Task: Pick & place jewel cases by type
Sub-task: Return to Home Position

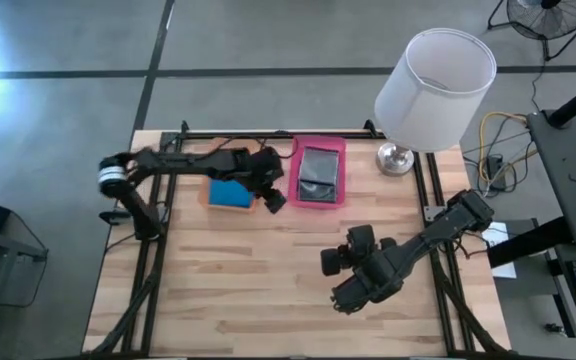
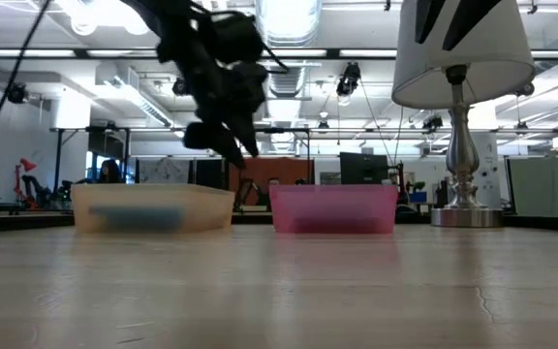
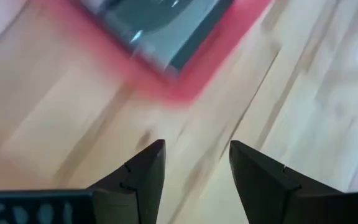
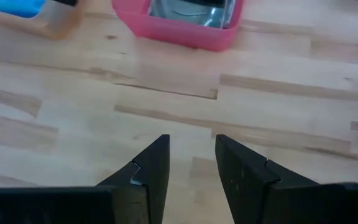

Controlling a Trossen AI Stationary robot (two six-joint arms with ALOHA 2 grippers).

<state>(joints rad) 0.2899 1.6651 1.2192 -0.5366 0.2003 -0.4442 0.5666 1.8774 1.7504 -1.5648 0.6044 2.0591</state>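
The translucent pink rectangular plastic tray [image 1: 318,144] holds the grey, clear-lidded square jewel cases [image 1: 319,176]. Just beside it, the translucent orange plastic tray [image 4: 55,26] holds the bright blue jewel cases [image 1: 232,193]. The left gripper [image 3: 194,152] hovers by the pink tray's near corner, its jaws slightly parted and empty (bare wood shows between them). The right gripper [image 4: 191,146] is well clear of the pink tray, over the table's front, and is likewise parted and holding nothing.
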